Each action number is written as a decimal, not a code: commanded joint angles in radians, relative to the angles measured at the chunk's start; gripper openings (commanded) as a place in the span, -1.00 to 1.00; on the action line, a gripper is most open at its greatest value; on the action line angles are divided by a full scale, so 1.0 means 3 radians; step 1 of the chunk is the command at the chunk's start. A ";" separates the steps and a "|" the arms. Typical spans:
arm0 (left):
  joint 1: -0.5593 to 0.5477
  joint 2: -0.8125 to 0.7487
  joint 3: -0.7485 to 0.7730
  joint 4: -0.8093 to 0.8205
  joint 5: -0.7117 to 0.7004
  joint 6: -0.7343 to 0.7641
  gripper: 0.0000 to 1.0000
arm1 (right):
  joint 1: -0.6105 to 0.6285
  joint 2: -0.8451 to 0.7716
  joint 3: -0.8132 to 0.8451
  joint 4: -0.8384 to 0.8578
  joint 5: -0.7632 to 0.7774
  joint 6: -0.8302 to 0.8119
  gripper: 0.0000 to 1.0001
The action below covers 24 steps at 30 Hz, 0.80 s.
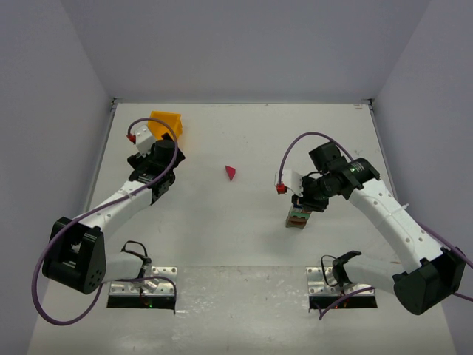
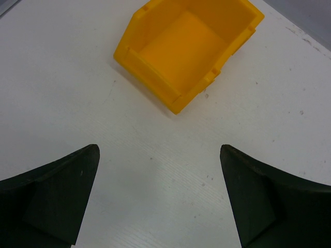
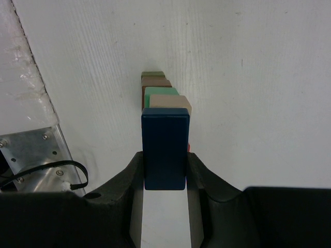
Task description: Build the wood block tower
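Blue wooden brick (image 3: 165, 147) held lying flat, clamped on its two long sides by the right gripper (image 3: 164, 161), whose dark jaws are closed firmly on it. Seen from the right wrist camera, the brick hangs directly over the tower (image 3: 159, 88), a short stack on the white table (image 1: 244, 244) in front of the right arm, slightly right of centre. The stack's top piece is a cream block (image 3: 173, 102), with a green block (image 3: 160, 91) under it and brown and olive pieces lower down. Whether the brick's underside already touches the cream block is hard to say, because this camera looks almost straight down the stack. The step in hand appears to be placing the brick on the tower. The next move likely calls for a slow, square lowering until the brick sits flat, then a gentle release without nudging the stack. A magenta prism (image 1: 230, 172) lies alone near the middle of the table, well apart from the tower, probably the roof piece to fetch afterwards. The left gripper (image 2: 158, 152) hovers with jaws spread wide and nothing between them, near a yellow bin (image 2: 150, 72) at the far left.
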 commanded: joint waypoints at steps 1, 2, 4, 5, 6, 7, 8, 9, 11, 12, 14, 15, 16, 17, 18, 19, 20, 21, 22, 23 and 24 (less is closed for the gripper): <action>0.0022 -0.0005 0.0114 0.0065 -0.0011 0.0018 1.00 | -0.0026 -0.0002 0.0006 0.0062 -0.0001 -0.0018 -0.58; 0.0022 -0.0005 0.0114 0.0060 -0.0016 0.0018 1.00 | -0.0021 -0.0002 -0.0004 0.0062 0.0004 -0.0018 -0.57; 0.0022 -0.0005 0.0114 0.0065 -0.0016 0.0013 1.00 | -0.0021 -0.0007 -0.0014 0.0077 0.0024 -0.0018 -0.56; 0.0022 -0.0005 0.0117 0.0065 -0.0013 0.0013 1.00 | -0.0024 -0.0014 -0.0021 0.0080 0.0030 -0.0021 -0.55; 0.0022 -0.0004 0.0117 0.0065 -0.0011 0.0013 1.00 | -0.0025 -0.0016 -0.0026 0.0084 0.0034 -0.0023 -0.55; 0.0022 0.0000 0.0114 0.0065 -0.0011 0.0013 1.00 | -0.0021 -0.0012 -0.0030 0.0088 0.0035 -0.0023 -0.54; 0.0022 0.0000 0.0114 0.0065 -0.0011 0.0013 1.00 | -0.0021 -0.0012 -0.0037 0.0094 0.0038 -0.0023 -0.54; 0.0022 0.0000 0.0114 0.0065 -0.0009 0.0013 1.00 | -0.0021 -0.0012 -0.0040 0.0098 0.0044 -0.0025 -0.53; 0.0022 0.0006 0.0114 0.0065 -0.0006 0.0013 1.00 | -0.0026 -0.0014 -0.0041 0.0101 0.0050 -0.0032 -0.53; 0.0022 0.0010 0.0115 0.0065 -0.0004 0.0014 1.00 | -0.0025 -0.0017 -0.0046 0.0098 0.0050 -0.0028 -0.52; 0.0022 0.0022 0.0123 0.0065 0.0008 0.0022 1.00 | -0.0021 -0.0017 -0.0058 0.0106 0.0054 -0.0028 -0.49; 0.0022 0.0028 0.0126 0.0065 0.0012 0.0023 1.00 | -0.0024 -0.0017 -0.0060 0.0108 0.0057 -0.0028 -0.48; 0.0022 0.0031 0.0129 0.0065 0.0015 0.0023 1.00 | -0.0025 -0.0017 -0.0059 0.0112 0.0061 -0.0026 -0.46; 0.0022 0.0031 0.0129 0.0065 0.0015 0.0023 1.00 | -0.0021 -0.0017 -0.0055 0.0123 0.0065 -0.0018 -0.45; 0.0022 0.0030 0.0129 0.0065 0.0015 0.0023 1.00 | -0.0021 -0.0017 -0.0055 0.0118 0.0070 -0.0018 -0.45; 0.0022 0.0026 0.0129 0.0065 0.0015 0.0023 1.00 | -0.0021 -0.0018 -0.0050 0.0123 0.0075 -0.0018 -0.42; 0.0022 0.0031 0.0129 0.0065 0.0030 0.0028 1.00 | -0.0021 -0.0023 -0.0050 0.0138 0.0075 -0.0008 -0.38; 0.0022 0.0031 0.0129 0.0065 0.0037 0.0031 1.00 | -0.0021 -0.0026 -0.0057 0.0135 0.0075 -0.0011 -0.37; 0.0022 0.0031 0.0129 0.0065 0.0040 0.0033 1.00 | -0.0021 -0.0028 -0.0060 0.0136 0.0075 -0.0013 -0.37; 0.0022 0.0031 0.0129 0.0065 0.0036 0.0033 1.00 | -0.0021 -0.0028 -0.0060 0.0138 0.0073 -0.0013 -0.35; 0.0022 0.0031 0.0129 0.0065 0.0030 0.0033 1.00 | -0.0021 -0.0028 -0.0060 0.0139 0.0072 -0.0013 -0.31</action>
